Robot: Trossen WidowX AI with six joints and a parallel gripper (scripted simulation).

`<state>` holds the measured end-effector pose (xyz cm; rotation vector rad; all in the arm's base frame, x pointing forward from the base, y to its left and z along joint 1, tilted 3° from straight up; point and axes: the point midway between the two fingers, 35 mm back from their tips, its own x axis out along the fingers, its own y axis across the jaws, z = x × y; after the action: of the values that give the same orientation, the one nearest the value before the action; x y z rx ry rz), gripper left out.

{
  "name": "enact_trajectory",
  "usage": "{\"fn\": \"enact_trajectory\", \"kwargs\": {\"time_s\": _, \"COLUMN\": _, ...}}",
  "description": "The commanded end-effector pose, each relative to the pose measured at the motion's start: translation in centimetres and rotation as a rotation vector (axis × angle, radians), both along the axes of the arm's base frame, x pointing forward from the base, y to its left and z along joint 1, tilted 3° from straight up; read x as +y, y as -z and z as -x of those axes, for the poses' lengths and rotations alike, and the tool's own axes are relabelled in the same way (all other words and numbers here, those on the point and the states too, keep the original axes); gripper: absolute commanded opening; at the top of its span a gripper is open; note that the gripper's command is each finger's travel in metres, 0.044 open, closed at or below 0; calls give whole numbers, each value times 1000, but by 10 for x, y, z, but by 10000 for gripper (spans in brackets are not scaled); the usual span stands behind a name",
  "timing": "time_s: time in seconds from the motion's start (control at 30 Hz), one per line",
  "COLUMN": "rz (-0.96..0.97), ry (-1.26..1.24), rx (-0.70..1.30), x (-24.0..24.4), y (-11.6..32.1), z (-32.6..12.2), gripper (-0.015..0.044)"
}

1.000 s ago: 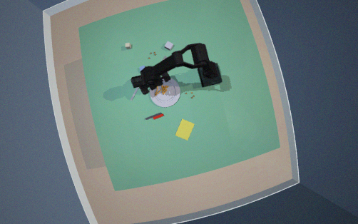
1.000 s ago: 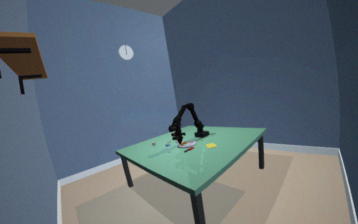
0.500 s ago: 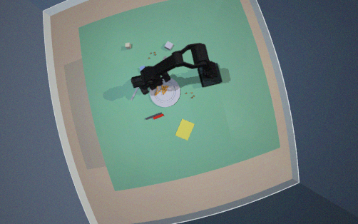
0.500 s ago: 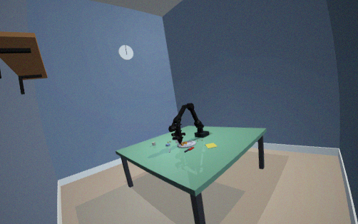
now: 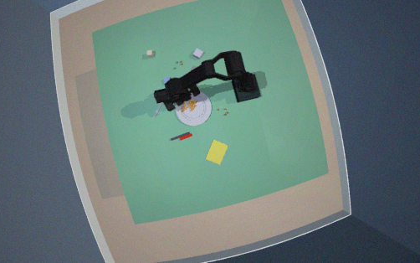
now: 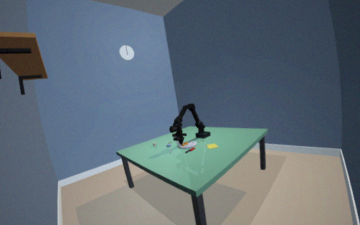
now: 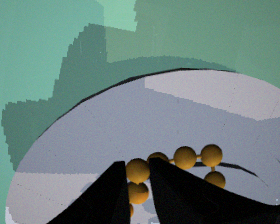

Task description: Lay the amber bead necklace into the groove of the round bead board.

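The amber bead necklace (image 5: pixel 192 105) (image 6: pixel 185 144) (image 7: pixel 185 158) is bunched over the round pale bead board (image 5: pixel 198 120) (image 6: pixel 194 145) (image 7: pixel 206 90). My gripper (image 7: pixel 138 169) is shut on the necklace, with a bead between its fingertips, low over the board. In the wrist view a string of beads runs right from the fingertips and bends back, close to a dark curved groove line. More beads hang between and below the fingers. The dark fingers hide part of the necklace and board, and I cannot tell whether any bead sits in the groove.
A red-and-dark tool (image 5: pixel 186 136) (image 6: pixel 190 150) and a yellow pad (image 5: pixel 217 152) (image 6: pixel 212 146) lie beyond the board. Small loose bits (image 5: pixel 226 113) lie beside it. A white block (image 5: pixel 198 53), a beige cube (image 5: pixel 150 54), a blue block (image 5: pixel 166 79) and a pale stick (image 5: pixel 157 110) are also around.
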<state>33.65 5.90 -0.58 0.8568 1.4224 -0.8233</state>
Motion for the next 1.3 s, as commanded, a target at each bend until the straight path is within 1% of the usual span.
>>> {"fn": "enact_trajectory", "kwargs": {"time_s": 0.0, "rz": 0, "ry": 0, "rx": 0, "x": 0, "y": 0, "z": 0, "gripper": 53}}
{"fn": "enact_trajectory", "kwargs": {"time_s": 0.5, "rz": 1, "ry": -1, "rx": 5, "x": 0, "y": -2, "z": 1, "gripper": 440}}
{"fn": "enact_trajectory", "kwargs": {"time_s": 1.27, "rz": 3, "ry": -6, "rx": 11, "x": 0, "y": -5, "z": 1, "gripper": 440}}
